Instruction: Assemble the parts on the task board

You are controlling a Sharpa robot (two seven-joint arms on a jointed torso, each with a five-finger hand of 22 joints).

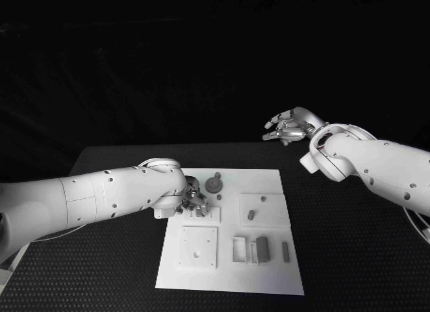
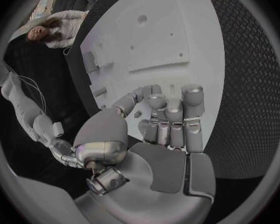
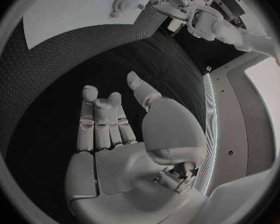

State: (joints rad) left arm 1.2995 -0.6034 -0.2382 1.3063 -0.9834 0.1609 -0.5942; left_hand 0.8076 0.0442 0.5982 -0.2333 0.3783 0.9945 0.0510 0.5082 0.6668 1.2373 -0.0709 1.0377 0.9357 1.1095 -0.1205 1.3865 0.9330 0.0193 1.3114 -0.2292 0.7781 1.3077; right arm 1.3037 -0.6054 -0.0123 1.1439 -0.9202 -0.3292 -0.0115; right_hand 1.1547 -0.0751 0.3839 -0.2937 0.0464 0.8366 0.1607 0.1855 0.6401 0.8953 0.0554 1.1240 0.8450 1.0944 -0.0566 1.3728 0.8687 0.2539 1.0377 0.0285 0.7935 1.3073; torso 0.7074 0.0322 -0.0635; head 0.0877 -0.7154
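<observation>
- Task board [image 1: 271, 273]: white plate lying mid-table [image 1: 365, 260], long axis running near to far.
- Parts on it, head view: round part with knob [image 1: 214, 184] at the far edge; small peg [image 1: 251, 213] on a raised square right of centre; dark block [image 1: 262, 246] standing in a frame [image 1: 240, 249] and thin bar [image 1: 285, 251] toward the near right; square plate with holes [image 1: 197, 247] near left.
- Left hand [image 1: 189, 204]: low over the far-left part of the board, fingers curled down toward the surface. Left wrist view shows the fingers [image 2: 169, 115] bent in over the board; cannot tell whether a part is pinched under them.
- Right hand [image 1: 288, 127]: raised beyond the table's far edge, well apart from the board, fingers apart, nothing in it (right wrist view [image 3: 115, 134] agrees).
- Key relation: round part lies just beyond and right of the left hand; peg just to its right. Left hand is much the nearer of the two.
- Judgement: the next pick falls to the left hand; the right would need a long reach back and down.
</observation>
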